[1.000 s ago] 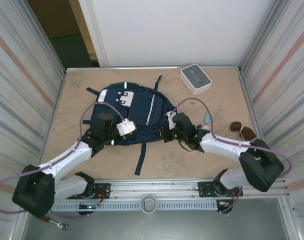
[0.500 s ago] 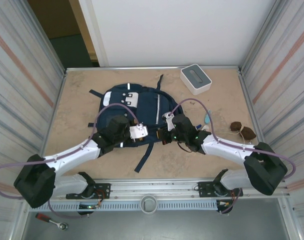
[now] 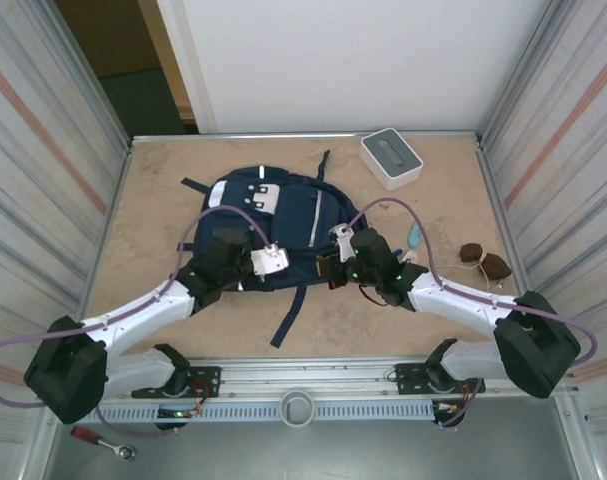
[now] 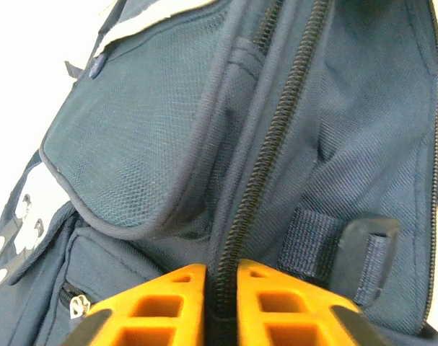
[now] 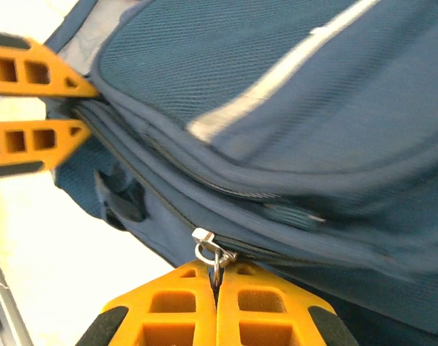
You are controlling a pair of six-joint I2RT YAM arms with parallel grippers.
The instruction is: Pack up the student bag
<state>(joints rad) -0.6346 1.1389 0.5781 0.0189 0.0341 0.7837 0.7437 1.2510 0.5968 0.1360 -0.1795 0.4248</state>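
Navy student bag (image 3: 273, 225) is laid mid-table (image 3: 433, 300), long axis left-to-right (white patches (image 3: 264, 200) toward the far left). Its zipper seam (image 4: 269, 144) is pinched by the left gripper (image 4: 220, 295), and its zipper pull (image 5: 213, 252) is clamped by the right gripper (image 5: 217, 288).

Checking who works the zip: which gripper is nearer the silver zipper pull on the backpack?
Right. The right gripper is pinching the zipper pull itself. The left gripper clamps the zipper seam of the student bag farther along, apart from the pull.

Bright, even overhead light, soft shadows; student bag (image 5: 276, 108) motion-blurred in right wrist view (left wrist bkgd overexposed).
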